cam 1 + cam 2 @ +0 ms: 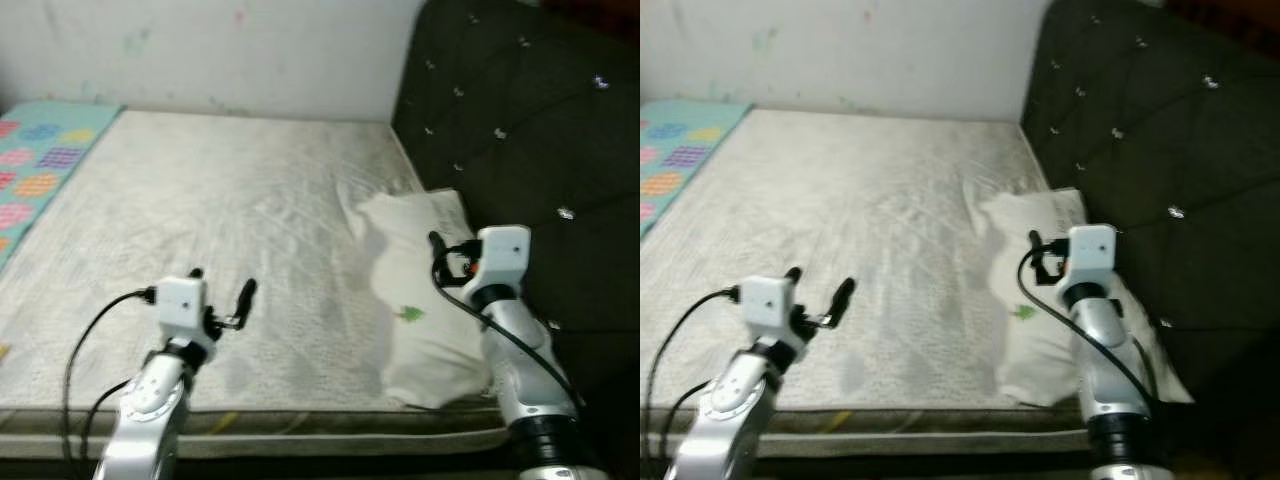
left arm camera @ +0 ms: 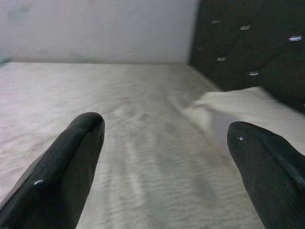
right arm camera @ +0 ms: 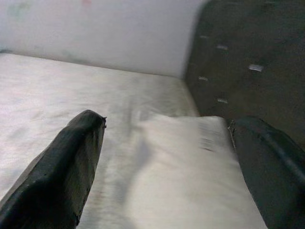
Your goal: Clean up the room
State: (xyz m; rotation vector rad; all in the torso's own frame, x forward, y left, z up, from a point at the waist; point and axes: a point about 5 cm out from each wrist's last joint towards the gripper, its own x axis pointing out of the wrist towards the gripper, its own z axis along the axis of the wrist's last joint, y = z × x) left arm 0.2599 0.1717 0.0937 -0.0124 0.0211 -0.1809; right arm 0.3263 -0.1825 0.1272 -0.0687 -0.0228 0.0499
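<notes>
A white pillow (image 1: 420, 310) with a small green mark lies on the right side of the bare grey mattress (image 1: 220, 190), against the dark headboard. My right gripper (image 3: 167, 121) hovers open high above the pillow's near half, fingers spread wide and holding nothing. My left gripper (image 1: 222, 280) is open too, high over the mattress near its front edge, well left of the pillow. In the left wrist view the pillow (image 2: 248, 107) lies ahead, off toward one finger.
A black tufted headboard (image 1: 520, 120) rises along the right side. A colourful patterned cover (image 1: 35, 165) lies at the mattress's far left edge. A pale wall (image 1: 200, 50) closes the back. The mattress's front edge (image 1: 300, 420) is below my arms.
</notes>
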